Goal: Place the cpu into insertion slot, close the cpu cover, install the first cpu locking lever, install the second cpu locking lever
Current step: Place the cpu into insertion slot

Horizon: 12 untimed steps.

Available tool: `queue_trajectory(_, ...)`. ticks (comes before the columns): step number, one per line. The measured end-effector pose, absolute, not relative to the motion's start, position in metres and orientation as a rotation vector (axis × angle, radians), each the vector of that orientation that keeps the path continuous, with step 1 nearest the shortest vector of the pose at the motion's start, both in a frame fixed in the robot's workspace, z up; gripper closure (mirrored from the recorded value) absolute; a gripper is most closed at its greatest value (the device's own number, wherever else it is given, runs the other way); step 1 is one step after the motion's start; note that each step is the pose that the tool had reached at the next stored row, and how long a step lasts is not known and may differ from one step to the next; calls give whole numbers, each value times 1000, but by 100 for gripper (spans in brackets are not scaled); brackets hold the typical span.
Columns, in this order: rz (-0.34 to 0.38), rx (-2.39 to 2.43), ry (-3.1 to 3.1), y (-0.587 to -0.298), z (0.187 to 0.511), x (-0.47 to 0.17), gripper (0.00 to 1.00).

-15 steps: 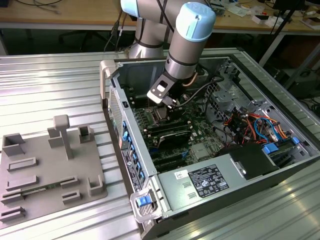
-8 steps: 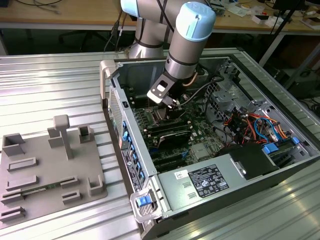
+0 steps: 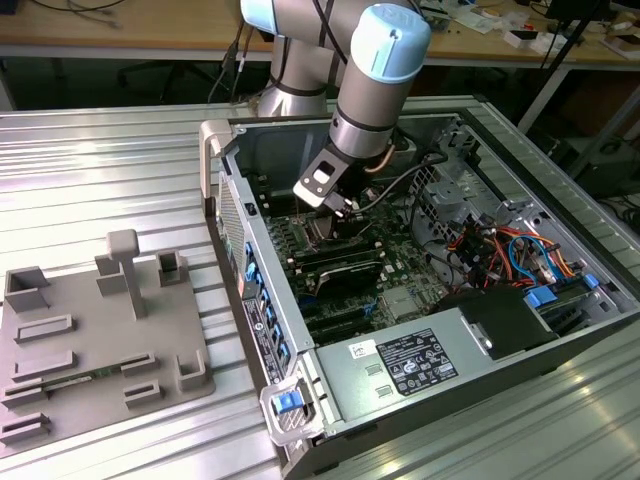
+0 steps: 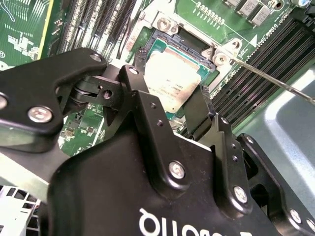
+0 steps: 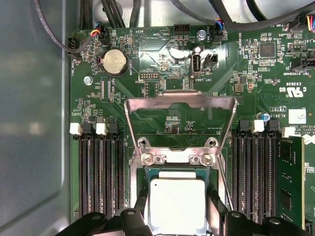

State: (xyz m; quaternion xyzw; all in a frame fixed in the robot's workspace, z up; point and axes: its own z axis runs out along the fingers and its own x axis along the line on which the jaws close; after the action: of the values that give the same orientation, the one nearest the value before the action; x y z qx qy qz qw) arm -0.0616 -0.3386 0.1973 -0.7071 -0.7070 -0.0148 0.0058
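**Exterior view.** The arm (image 3: 375,90) reaches down into an open case (image 3: 262,330) lying on the ribbed metal bench (image 3: 100,170). The tool (image 3: 335,205) is low over the board. A grey tray (image 3: 95,310) sits on the bench, at the exterior view's left of the case and apart from it.

**Second wrist view.** This view gives the grip itself. The cpu (image 4: 172,81) lies in the socket (image 4: 189,42), silver top up. The black fingers (image 4: 136,81) bear on two opposite edges of it, so the tool is clenched on the cpu. A thin metal rod (image 4: 275,81) runs out from one socket corner.

**First wrist view.** This view gives the surroundings of the socket. The cover (image 5: 179,99) stands swung open beyond the cpu, clear of it. Memory slots (image 5: 101,172) flank the socket on both sides. A coin battery (image 5: 114,61) sits further up the board.
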Motion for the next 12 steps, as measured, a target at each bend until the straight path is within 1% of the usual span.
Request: queue_trajectory(12,-36,-2217,-2219,-339,198,-62,44)
